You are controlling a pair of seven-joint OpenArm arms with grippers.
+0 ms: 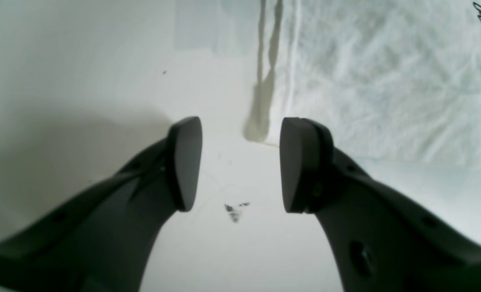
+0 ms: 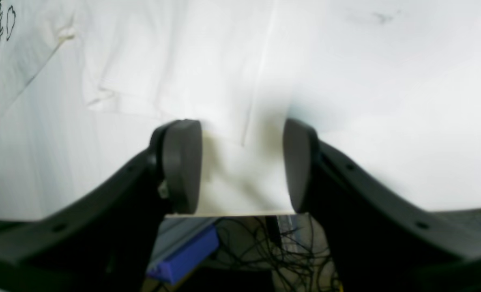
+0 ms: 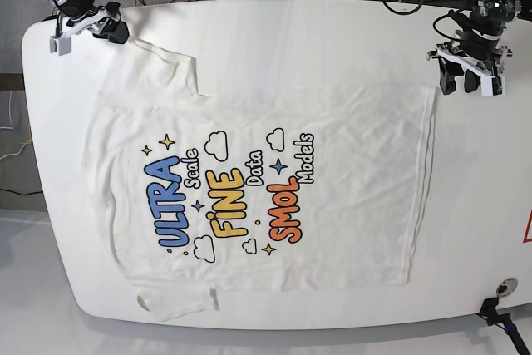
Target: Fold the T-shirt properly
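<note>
Base view shows the T-shirt (image 3: 258,197) lying flat, print side up, across the middle of the white surface (image 3: 316,31), with no fold made yet. The left end effector (image 3: 470,81) hangs just beyond the shirt's hem corner, its jaws standing wide with nothing between them. The right end effector (image 3: 110,29) sits at the far sleeve (image 3: 162,68), also wide and empty; its wrist view shows sleeve cloth lying under the gap at the surface edge. The step in hand appears to be the first pinch. To do it well, each end effector should drop until the lower pad slides under one cloth edge, close fully, then lift both ends evenly so the fold line stays straight.
</note>
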